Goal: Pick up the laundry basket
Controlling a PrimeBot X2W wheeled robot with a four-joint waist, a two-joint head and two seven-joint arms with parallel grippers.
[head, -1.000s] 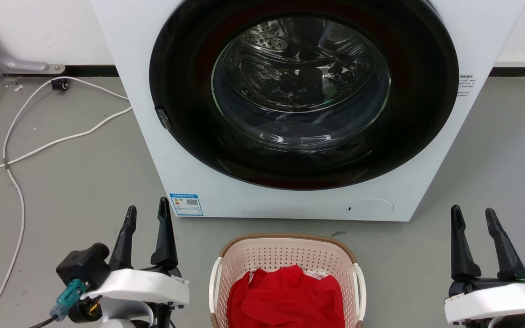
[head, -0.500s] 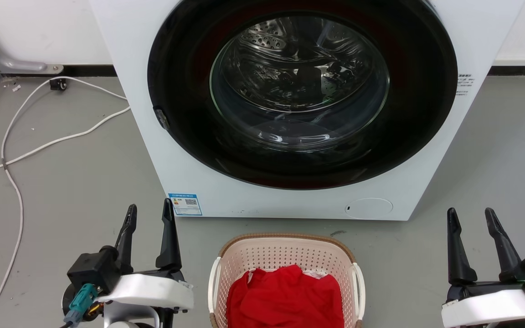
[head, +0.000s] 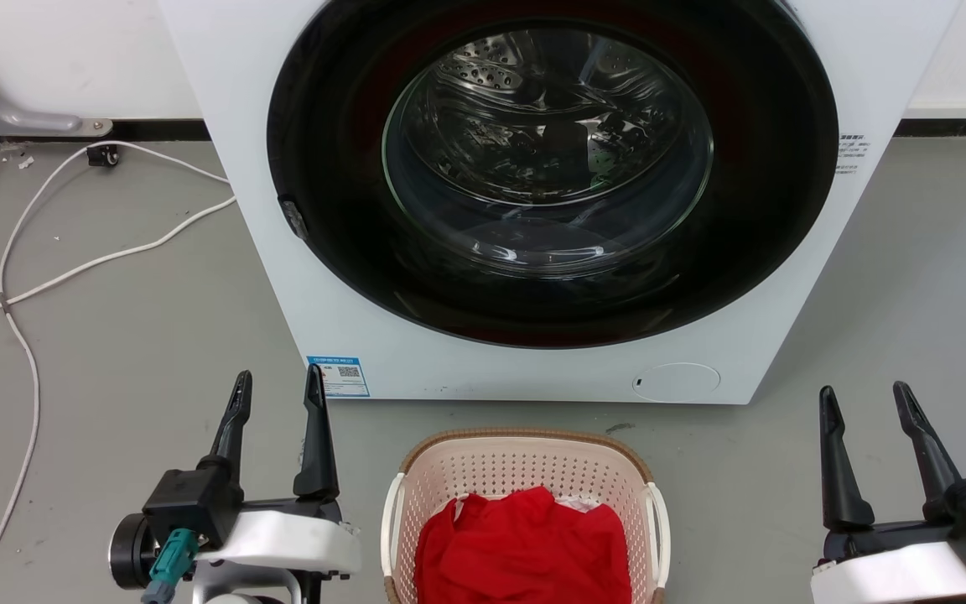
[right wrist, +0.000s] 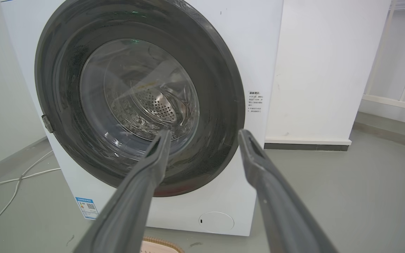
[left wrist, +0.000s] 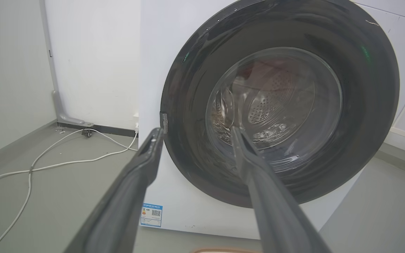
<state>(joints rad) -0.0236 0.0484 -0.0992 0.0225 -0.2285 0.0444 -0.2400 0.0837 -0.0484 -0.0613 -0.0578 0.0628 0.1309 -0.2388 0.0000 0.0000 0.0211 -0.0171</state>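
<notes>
The left claw [head: 277, 373] is hovering at the lower left of the head view, its two long dark fingers spread apart and pinching nothing. The right claw [head: 863, 388] is hovering at the lower right, likewise spread and empty. Both are pointing forward at the large white front-loading washing machine [head: 282, 252]. Each wrist view is looking out between its own fingers at that machine's round dark glass door [head: 550, 168], which is sitting shut.

Between the two claws, at the bottom centre of the head view, the rounded-rectangular cream-pink perforated plastic laundry basket [head: 525, 470] is standing on the grey floor [head: 114, 352], just in front of the machine. It is touching neither claw and is sitting nearer the left one than the right. A crumpled red garment [head: 525, 545] is filling most of it, and its white side handles [head: 389, 520] are showing on either flank below the brown woven-look rim. Off to the left, a white cable [head: 30, 277] is trailing across the floor, running up to the machine's left side.

The step in hand is judged to be the approach, with no contact made yet. The next move is calling for both arms to come down and inward until each claw is straddling the handle on its own side, the right one having farther to go. Both would then be closing evenly and lifting level, so the basket is not tilting and spilling the garment.
</notes>
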